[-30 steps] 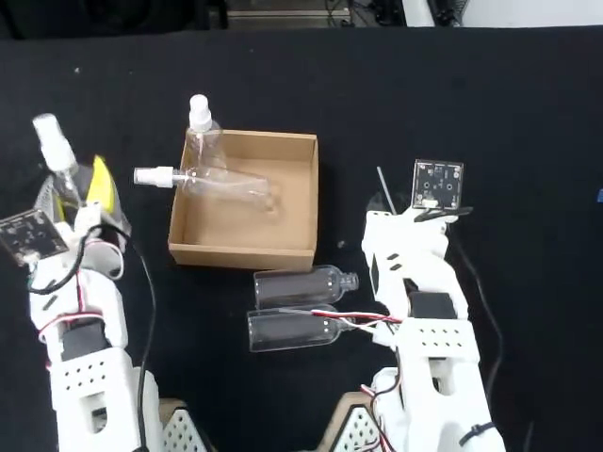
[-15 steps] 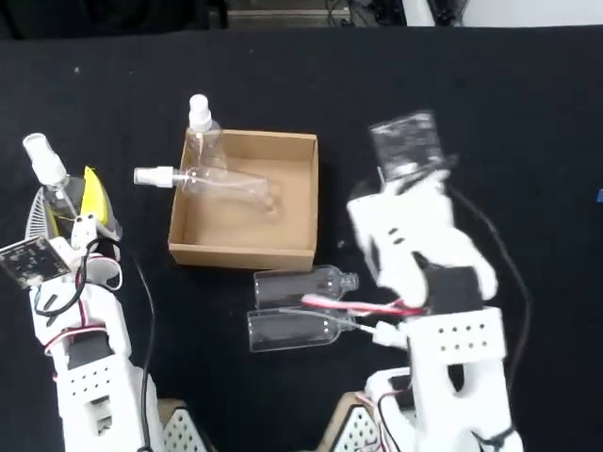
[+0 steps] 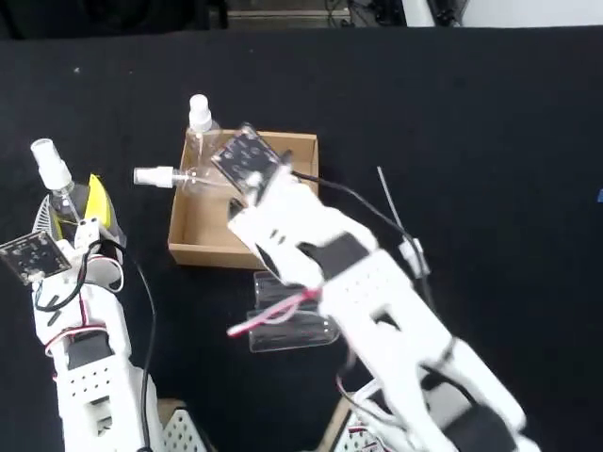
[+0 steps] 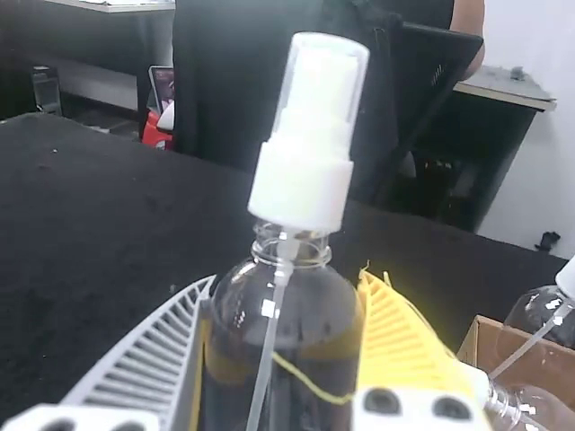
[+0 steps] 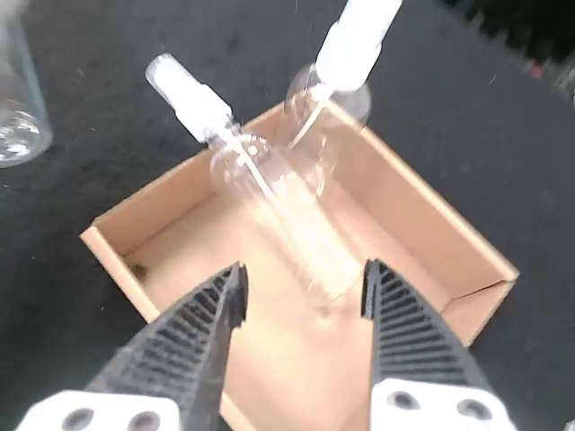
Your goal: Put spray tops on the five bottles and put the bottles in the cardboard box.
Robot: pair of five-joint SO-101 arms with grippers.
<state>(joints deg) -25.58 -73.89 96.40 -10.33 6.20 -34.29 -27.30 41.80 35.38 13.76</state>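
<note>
My left gripper is shut on an upright clear bottle with a white spray top, left of the cardboard box. The grey and yellow fingers press the bottle's sides. Two capped bottles lie in the box: one leans on the far corner, one lies across the left wall. My right gripper hangs open over the box interior, above those two bottles. Two uncapped bottles lie in front of the box, partly hidden by the right arm.
A loose spray top with its thin dip tube lies on the black table right of the box. The right arm stretches diagonally across the table's middle. Open black table extends to the far right and back.
The right arm has swung from the right side of the table leftward over the box. The left arm has shifted only slightly, bottle still held.
</note>
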